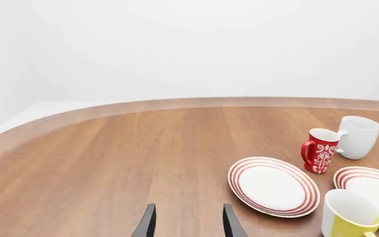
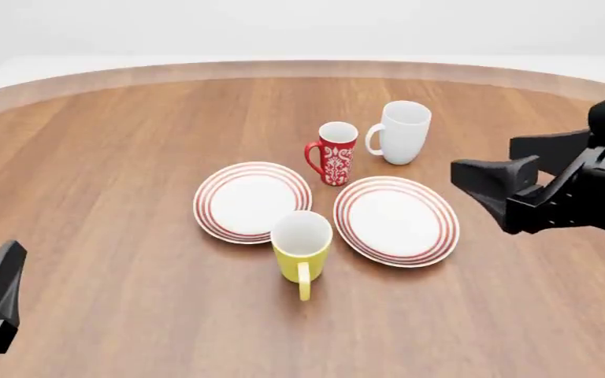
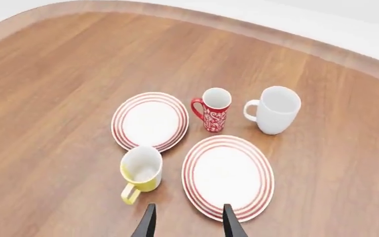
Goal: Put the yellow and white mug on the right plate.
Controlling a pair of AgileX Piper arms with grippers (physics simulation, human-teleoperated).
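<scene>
The yellow and white mug (image 2: 302, 248) stands upright on the table between the two plates, at their near edges, its handle pointing toward the camera. Just right of it lies the right plate (image 2: 396, 220), white with red rings and nothing on it. My right gripper (image 2: 513, 165) hovers open to the right of that plate, well above the table. In the right wrist view the mug (image 3: 141, 170) and the plate (image 3: 228, 177) lie ahead of the open right gripper (image 3: 188, 222). My left gripper (image 1: 188, 224) is open over bare wood at the near left, with the mug (image 1: 347, 217) off to its side.
A look-alike left plate (image 2: 252, 201) lies just left of the mug. A red white-patterned mug (image 2: 334, 153) and a taller white mug (image 2: 402, 131) stand behind the plates. The round wooden table's (image 2: 103, 157) far edge curves across the back.
</scene>
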